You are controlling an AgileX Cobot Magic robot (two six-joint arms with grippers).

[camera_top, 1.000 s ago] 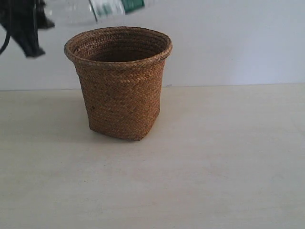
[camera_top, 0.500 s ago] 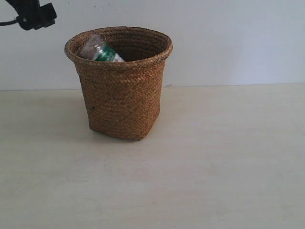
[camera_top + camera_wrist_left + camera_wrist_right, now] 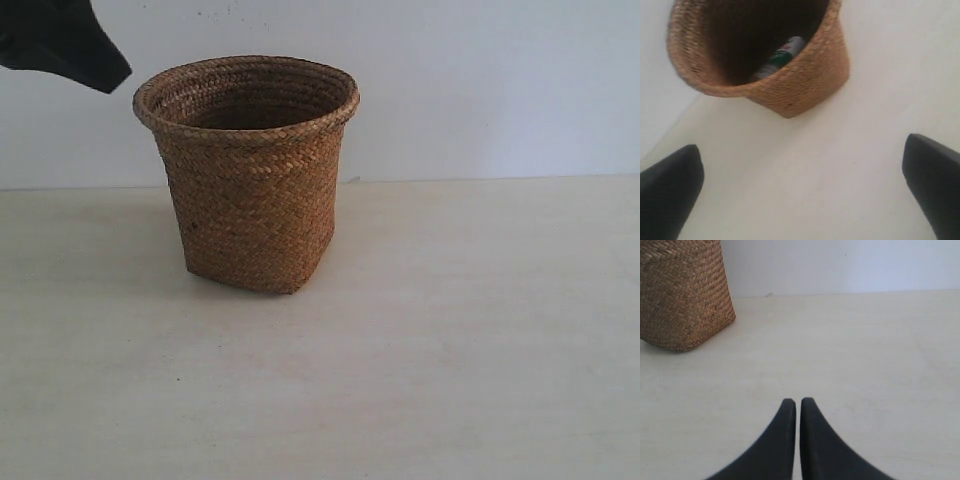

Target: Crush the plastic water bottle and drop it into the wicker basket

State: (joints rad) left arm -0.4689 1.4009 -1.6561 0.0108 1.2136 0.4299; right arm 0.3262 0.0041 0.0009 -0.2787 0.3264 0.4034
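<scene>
The plastic water bottle (image 3: 781,57) lies inside the wicker basket (image 3: 252,190), seemingly slanted in the dim interior; the left gripper (image 3: 802,155) hangs above, fingers spread wide; the right gripper (image 3: 798,405), fingers pressed together, sits low over the table (image 3: 865,365)

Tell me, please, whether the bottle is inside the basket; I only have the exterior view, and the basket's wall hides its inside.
Observer: Yes; the left wrist view looks down into the wicker basket and shows the plastic water bottle lying inside.
Operator: Thank you. Is the left gripper empty?
Observer: Yes; the left gripper has its fingers spread wide with nothing between them.
Operator: And the right one, which I cannot see?
Observer: The right gripper has its fingers closed together, empty, above the table beside the basket.
</scene>
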